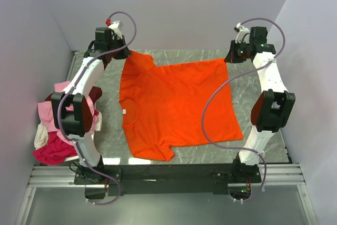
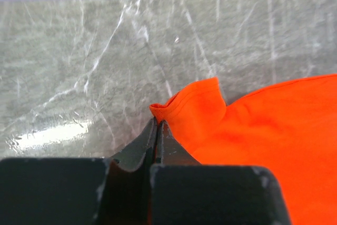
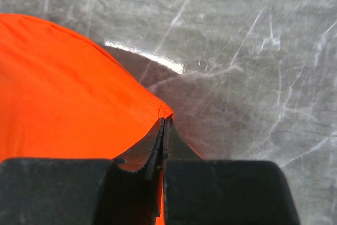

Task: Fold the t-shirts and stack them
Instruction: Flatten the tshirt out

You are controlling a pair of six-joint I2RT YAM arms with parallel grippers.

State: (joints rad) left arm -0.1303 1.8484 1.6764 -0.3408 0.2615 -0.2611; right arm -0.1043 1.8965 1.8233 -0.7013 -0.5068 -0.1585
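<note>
A bright orange t-shirt (image 1: pixel 174 106) lies spread on the grey marbled table (image 1: pixel 253 67), neck with a small white label (image 1: pixel 125 111) to the left. My left gripper (image 1: pixel 125 52) is shut on the shirt's far-left sleeve corner (image 2: pixel 179 109) at the table's far left. My right gripper (image 1: pixel 230 56) is shut on the shirt's far-right hem corner (image 3: pixel 158 110). Both corners are lifted well up, the cloth stretched between them. A heap of pink, magenta and cream-white t-shirts (image 1: pixel 52 130) lies at the left table edge.
The walls stand close behind and beside both grippers. The left arm's black elbow (image 1: pixel 73 113) hangs over the heap. The right arm's cable (image 1: pixel 210 109) loops across the shirt. The metal rail (image 1: pixel 168 175) runs along the near edge.
</note>
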